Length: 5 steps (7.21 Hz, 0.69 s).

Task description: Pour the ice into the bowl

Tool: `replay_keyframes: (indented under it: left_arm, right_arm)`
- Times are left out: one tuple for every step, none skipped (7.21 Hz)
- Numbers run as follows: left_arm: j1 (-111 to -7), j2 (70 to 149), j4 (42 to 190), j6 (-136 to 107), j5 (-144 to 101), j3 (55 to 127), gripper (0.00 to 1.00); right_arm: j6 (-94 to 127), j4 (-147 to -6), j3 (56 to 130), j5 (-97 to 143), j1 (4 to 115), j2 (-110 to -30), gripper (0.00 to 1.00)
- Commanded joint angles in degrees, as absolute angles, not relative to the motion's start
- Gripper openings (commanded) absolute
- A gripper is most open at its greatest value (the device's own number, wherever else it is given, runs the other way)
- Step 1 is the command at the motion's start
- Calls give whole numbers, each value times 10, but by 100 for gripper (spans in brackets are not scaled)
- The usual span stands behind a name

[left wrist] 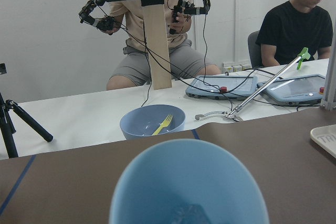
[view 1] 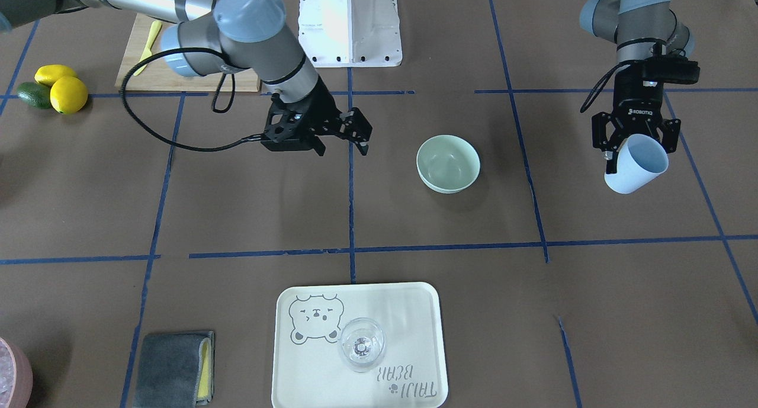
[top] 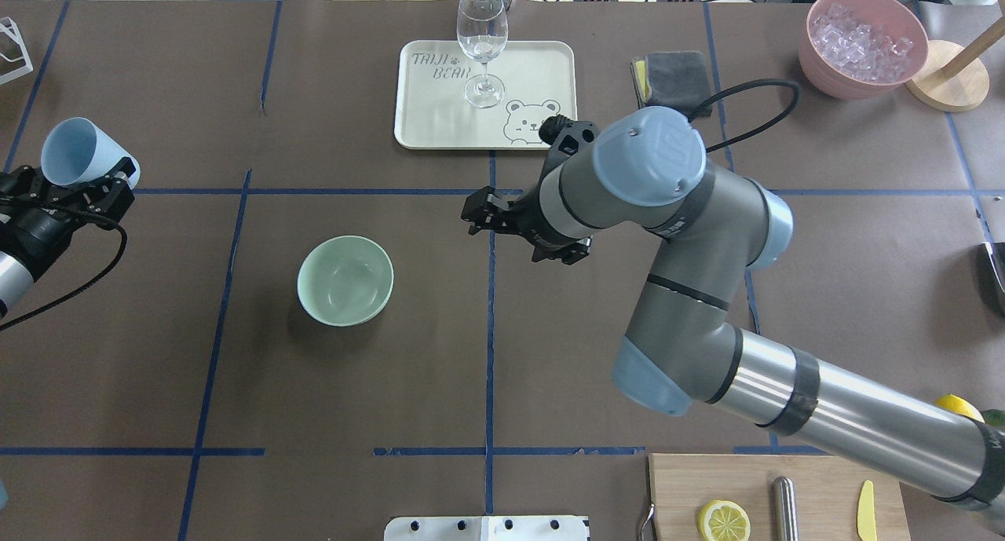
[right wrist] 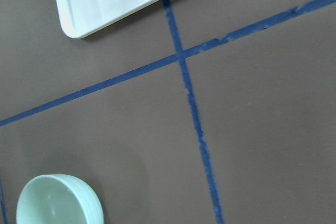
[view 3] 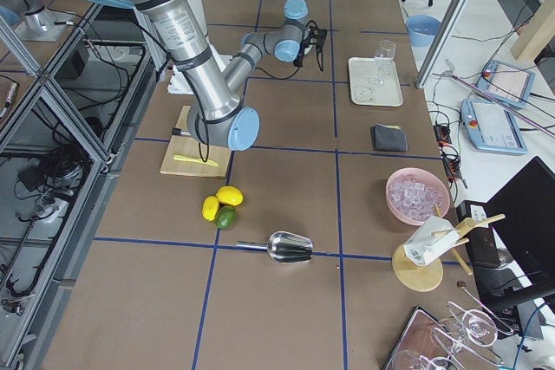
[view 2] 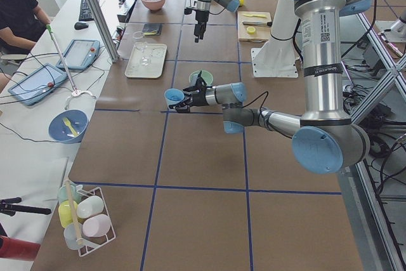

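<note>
My left gripper [view 1: 635, 144] is shut on a light blue cup [view 1: 637, 164] and holds it tilted above the table, far to the side of the bowl. In the left wrist view the cup [left wrist: 189, 182] fills the bottom, with a glassy piece of ice [left wrist: 188, 215] just showing inside. The pale mint-green bowl [view 1: 448, 163] stands empty on the brown table, also in the overhead view [top: 345, 280]. My right gripper [view 1: 342, 147] is open and empty, hovering beside the bowl, on the side away from the cup.
A cream tray [top: 542, 70] with a clear wine glass [top: 481, 46] stands beyond the bowl. A pink container of whitish ice [top: 862, 42], a grey cloth [top: 677, 74], a cutting board [top: 777, 494], lemons [view 1: 59, 88] and a metal scoop [view 3: 290, 247] lie on the right arm's side.
</note>
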<state>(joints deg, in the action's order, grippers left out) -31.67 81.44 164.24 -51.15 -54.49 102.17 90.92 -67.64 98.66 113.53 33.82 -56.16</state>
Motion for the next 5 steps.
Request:
replay_keyframes:
  left_arm:
    - [-269, 816, 1497, -524, -541, 1106, 0]
    - [-233, 816, 1456, -555, -507, 1132, 0]
    - [-189, 823, 1448, -591, -464, 1133, 0]
    - [-173, 836, 1446, -592, -459, 1132, 0]
    - [-156, 860, 1416, -592, -434, 1129, 0]
  right_arm:
    - [876, -678, 1029, 1182, 367, -628, 100]
    - [876, -678, 1027, 1182, 367, -632, 100]
    - [876, -678, 1027, 1182, 367, -632, 100]
    - [875, -678, 1024, 1182, 367, -632, 100]
    - [875, -678, 1023, 1181, 367, -634, 100]
